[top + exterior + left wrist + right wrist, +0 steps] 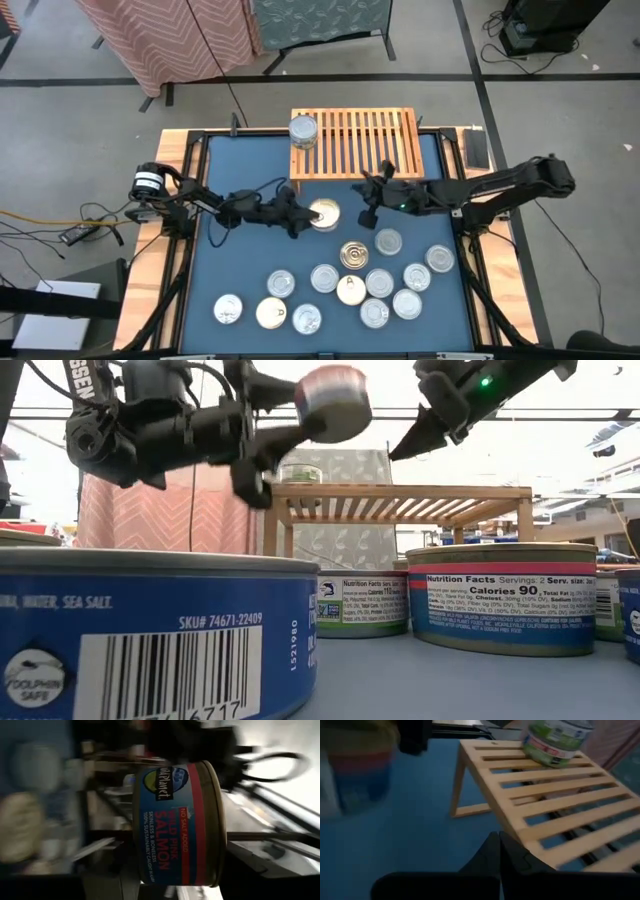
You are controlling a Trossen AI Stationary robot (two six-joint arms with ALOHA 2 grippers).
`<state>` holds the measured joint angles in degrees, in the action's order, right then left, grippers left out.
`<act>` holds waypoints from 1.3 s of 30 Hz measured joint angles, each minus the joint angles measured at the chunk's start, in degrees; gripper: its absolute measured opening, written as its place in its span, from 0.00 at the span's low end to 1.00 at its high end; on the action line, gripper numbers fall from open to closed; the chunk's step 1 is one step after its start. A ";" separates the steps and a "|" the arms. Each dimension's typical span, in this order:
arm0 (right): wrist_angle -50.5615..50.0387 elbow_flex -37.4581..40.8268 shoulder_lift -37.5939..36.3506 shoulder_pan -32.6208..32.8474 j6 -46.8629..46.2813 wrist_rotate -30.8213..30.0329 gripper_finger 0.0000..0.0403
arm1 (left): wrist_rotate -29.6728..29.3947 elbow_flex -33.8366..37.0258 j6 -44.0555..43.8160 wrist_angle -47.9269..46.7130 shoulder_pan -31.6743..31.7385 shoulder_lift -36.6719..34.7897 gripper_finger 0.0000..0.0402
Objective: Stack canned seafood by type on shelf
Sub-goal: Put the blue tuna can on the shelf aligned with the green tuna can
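Above the blue table mat, just short of the low light-wood slatted shelf, the left gripper grasps a flat round salmon tin with a blue and red label, its flat faces turned up and down. The shelf lies ahead of it, and the green-labelled tin already there stands at the far-left end (a different type, judging by its label). The right gripper hovers alongside, fingers clenched on nothing.

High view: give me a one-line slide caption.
Left gripper lifts a salmon can toward the wooden shelf; right gripper waits shut beside it.
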<state>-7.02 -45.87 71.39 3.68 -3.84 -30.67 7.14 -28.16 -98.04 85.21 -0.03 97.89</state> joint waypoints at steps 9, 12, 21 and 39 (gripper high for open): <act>-2.42 0.00 -0.35 -0.13 -0.80 -0.25 0.00 | -1.37 0.17 0.32 4.46 2.87 -3.40 0.51; -2.36 0.00 0.03 -0.10 -1.45 -0.25 0.00 | 0.72 0.24 1.18 3.11 5.76 -6.54 0.51; -3.20 -0.04 0.03 -0.06 -2.74 -0.22 0.00 | 17.44 0.22 6.05 -24.18 18.16 -21.82 0.51; -3.28 -0.09 0.00 0.07 -4.04 -0.20 0.00 | 7.34 0.24 12.98 -53.55 27.69 -31.84 0.51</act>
<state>-10.31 -45.95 71.40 3.75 -7.88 -30.87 14.47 -27.92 -85.06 31.65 27.66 66.04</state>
